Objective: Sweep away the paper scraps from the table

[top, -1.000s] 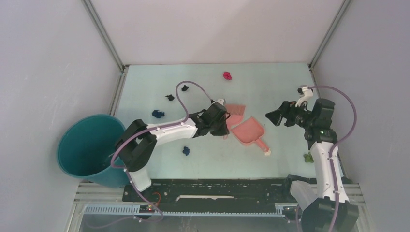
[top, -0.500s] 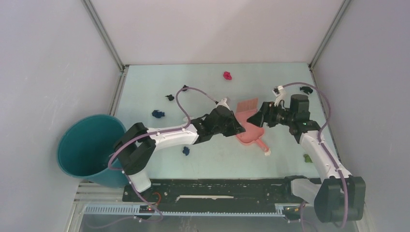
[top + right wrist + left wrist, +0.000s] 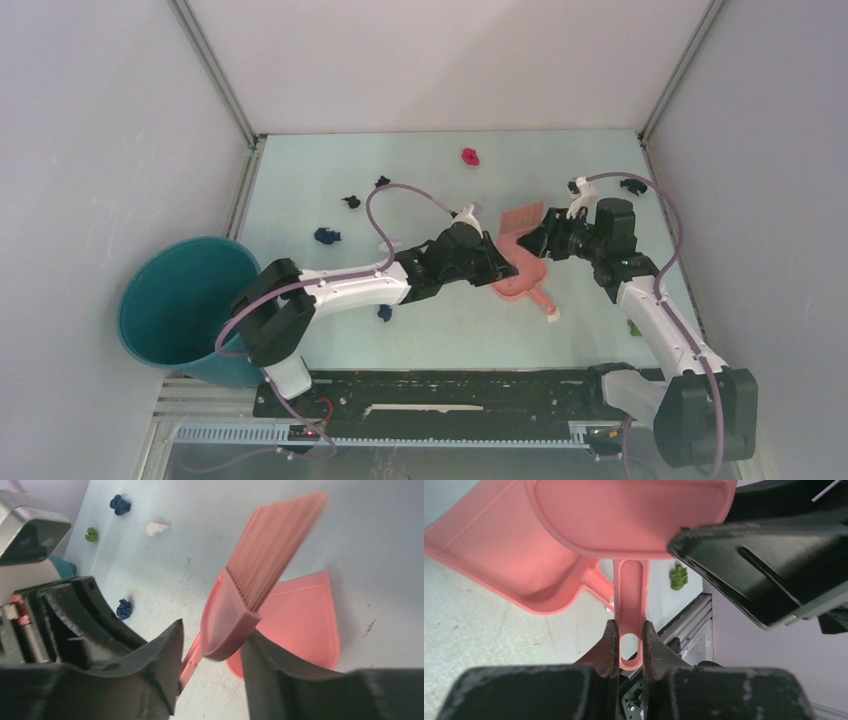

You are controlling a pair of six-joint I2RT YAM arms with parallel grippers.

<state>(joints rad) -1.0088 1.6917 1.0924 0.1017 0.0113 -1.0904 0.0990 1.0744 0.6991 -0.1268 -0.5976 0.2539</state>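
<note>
My left gripper [image 3: 500,262] [image 3: 629,640] is shut on the thin handle of the salmon-pink brush [image 3: 630,595]. It holds the brush above the matching dustpan [image 3: 520,282] [image 3: 509,555] on the table [image 3: 420,160]. My right gripper [image 3: 530,243] [image 3: 214,630] straddles the brush head [image 3: 230,625]. One finger touches the head and a gap shows at the other. Paper scraps lie scattered: magenta [image 3: 469,156], black [image 3: 351,201], dark blue [image 3: 326,236] [image 3: 123,608], green [image 3: 678,576] and white [image 3: 157,528].
A round teal bucket [image 3: 185,305] stands off the table's left near corner. A black scrap [image 3: 631,185] lies by the right rail and a dark blue one [image 3: 384,312] under the left arm. Grey walls enclose the table on three sides.
My right arm swung left to the brush, and its jaws narrowed around the brush head. My left arm carried the brush rightward over the dustpan.
</note>
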